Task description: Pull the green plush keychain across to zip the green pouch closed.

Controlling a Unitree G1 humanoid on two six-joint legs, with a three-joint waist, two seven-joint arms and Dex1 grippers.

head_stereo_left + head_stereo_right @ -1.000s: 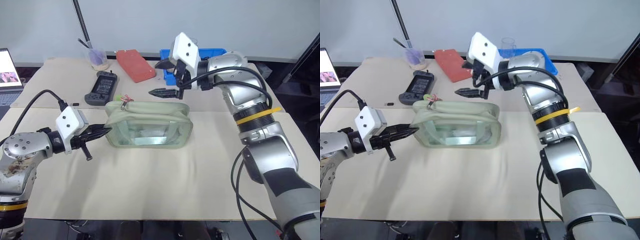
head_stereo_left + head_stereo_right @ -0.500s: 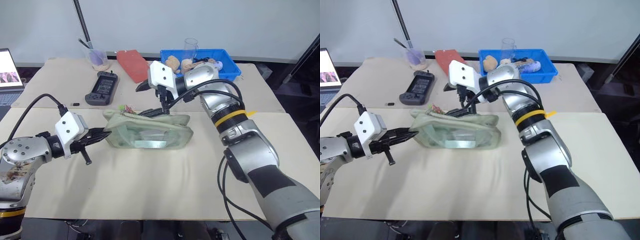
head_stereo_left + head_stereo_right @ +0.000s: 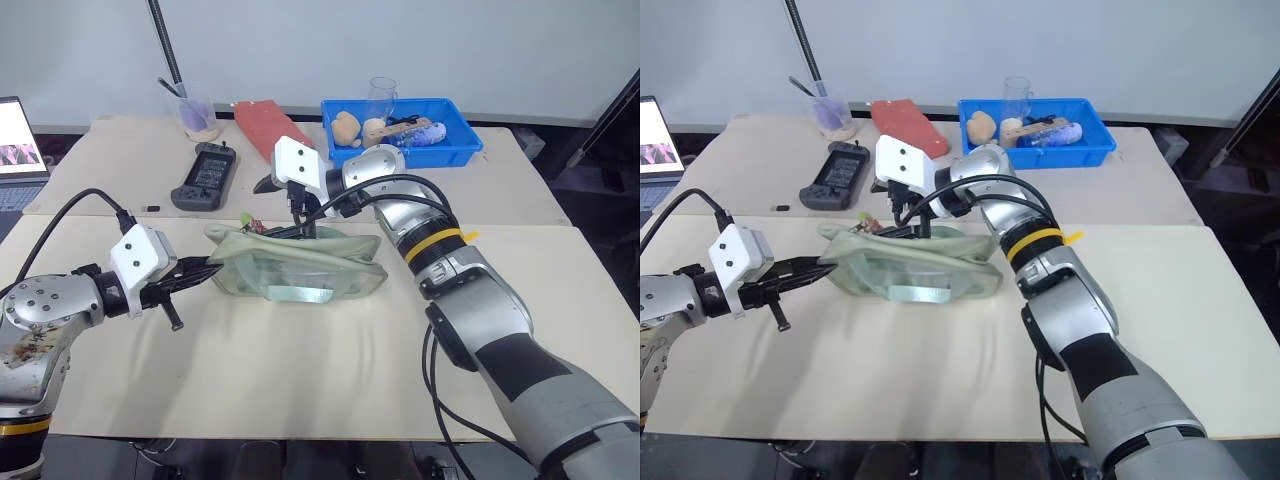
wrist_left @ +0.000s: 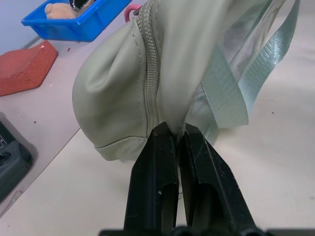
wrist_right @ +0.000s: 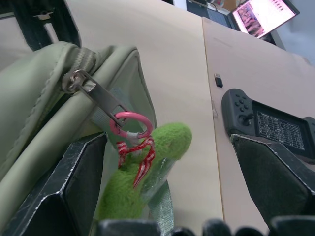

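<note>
Since the earlier frame our right end effector [image 5: 162, 196] has swung leftward and down from above the far edge of the green pouch [image 3: 300, 262] to its left end, where the green plush keychain [image 5: 142, 182] hangs from a pink ring on the zip pull. Its fingers stand spread wide, one on each side of the keychain, not closed on it. Our left end effector [image 4: 176, 140] is pressed together, pinching the pouch's fabric at its left end. We count one pouch and one keychain on the bench [image 3: 300, 370], plus one game controller [image 3: 205, 175], one red case [image 3: 268, 128], one blue bin [image 3: 455, 150] and two cups [image 3: 198, 115]. No writing is legible.
</note>
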